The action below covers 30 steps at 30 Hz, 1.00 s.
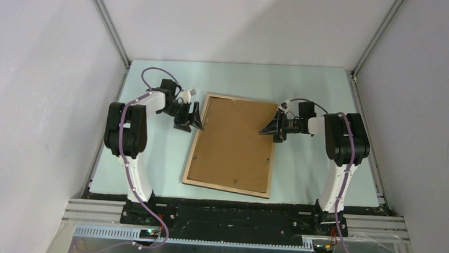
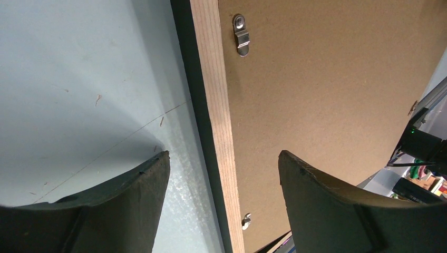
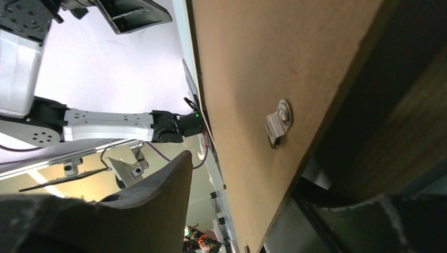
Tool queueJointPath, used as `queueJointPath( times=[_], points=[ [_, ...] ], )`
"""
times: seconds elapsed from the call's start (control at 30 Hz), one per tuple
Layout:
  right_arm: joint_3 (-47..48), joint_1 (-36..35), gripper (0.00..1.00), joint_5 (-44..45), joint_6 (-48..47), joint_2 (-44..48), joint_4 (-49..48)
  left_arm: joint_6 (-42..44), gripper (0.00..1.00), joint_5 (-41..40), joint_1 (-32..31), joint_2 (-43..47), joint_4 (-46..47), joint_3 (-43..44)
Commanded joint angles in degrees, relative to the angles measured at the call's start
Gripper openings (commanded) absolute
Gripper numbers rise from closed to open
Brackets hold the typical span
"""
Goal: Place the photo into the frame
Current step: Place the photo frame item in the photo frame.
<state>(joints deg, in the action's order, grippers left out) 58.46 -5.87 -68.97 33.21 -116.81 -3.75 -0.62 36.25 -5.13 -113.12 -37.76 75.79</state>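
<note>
The frame (image 1: 225,188) lies face down on the table, its light wood back up, with the brown backing board (image 1: 233,141) set inside it. The photo is hidden. My left gripper (image 1: 189,120) is open at the frame's upper left edge. In the left wrist view it (image 2: 222,158) straddles the wood rail (image 2: 219,105), not touching it. My right gripper (image 1: 272,129) is open at the frame's upper right edge. In the right wrist view it (image 3: 242,174) has one finger (image 3: 158,195) over the board (image 3: 253,79) and the other beyond the board's edge. A small white patch (image 3: 316,174) shows below that edge.
Metal turn clips (image 2: 241,34) (image 3: 278,122) sit along the board's edges. The pale green table (image 1: 305,90) is closed in by white walls on the left, back and right. The arm bases stand at the near edge.
</note>
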Motion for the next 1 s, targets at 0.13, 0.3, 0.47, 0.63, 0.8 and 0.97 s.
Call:
queueJointPath(
  times=[0.13, 0.3, 0.47, 0.63, 0.8, 0.97],
  points=[
    [6.3, -1.1, 0.61, 5.9, -10.9, 4.3, 15.8, -0.2, 0.81, 0.4, -0.5, 2.1, 0.5, -0.6],
    [7.7, -1.5, 0.63, 7.2, -11.8, 3.9, 17.7, -0.2, 0.81, 0.3, -0.5, 2.4, 0.5, -0.7],
    [8.5, -1.9, 0.65, 8.1, -12.4, 3.9, 19.1, -0.2, 0.81, 0.4, -0.5, 2.2, 0.4, -0.7],
    [8.5, -2.8, 0.66, 8.3, -11.3, 3.7, 18.0, -0.3, 0.81, 0.3, -0.6, 2.0, 0.4, -0.6],
    [8.9, -3.5, 0.66, 8.1, -10.9, 3.1, 17.4, -0.2, 0.81, 0.2, -0.6, 2.2, 0.5, -0.8],
    [9.3, -3.6, 0.67, 8.1, -11.3, 2.7, 17.6, -0.2, 0.81, 0.1, -0.6, 1.8, 0.4, -0.7]
  ],
)
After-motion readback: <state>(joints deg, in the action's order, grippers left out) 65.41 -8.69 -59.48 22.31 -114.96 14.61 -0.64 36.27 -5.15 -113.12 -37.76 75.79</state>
